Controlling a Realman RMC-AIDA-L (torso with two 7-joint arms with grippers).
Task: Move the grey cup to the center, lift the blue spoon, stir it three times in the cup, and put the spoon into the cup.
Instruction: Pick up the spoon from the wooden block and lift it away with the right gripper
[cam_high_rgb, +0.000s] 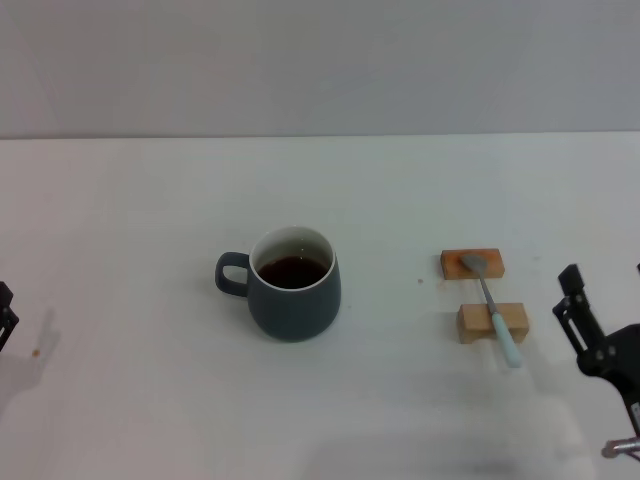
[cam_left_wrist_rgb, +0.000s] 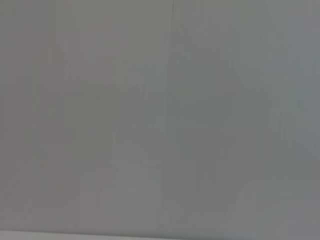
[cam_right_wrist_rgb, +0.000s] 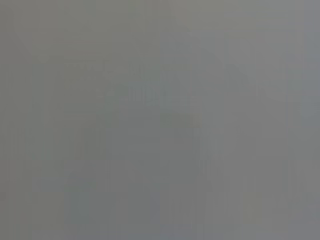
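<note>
The grey cup (cam_high_rgb: 291, 285) stands upright near the middle of the white table, its handle pointing to my left and dark brown liquid inside. The blue spoon (cam_high_rgb: 492, 308) lies across two small wooden blocks to the right of the cup, metal bowl on the far block (cam_high_rgb: 473, 264), pale blue handle past the near block (cam_high_rgb: 492, 323). My right gripper (cam_high_rgb: 567, 295) is open and empty, low at the right edge, just right of the spoon's handle. My left gripper (cam_high_rgb: 5, 312) shows only as a sliver at the left edge. Both wrist views show only blank grey.
The white table (cam_high_rgb: 150, 220) runs back to a grey wall. A small brown speck (cam_high_rgb: 35, 351) lies near the left gripper.
</note>
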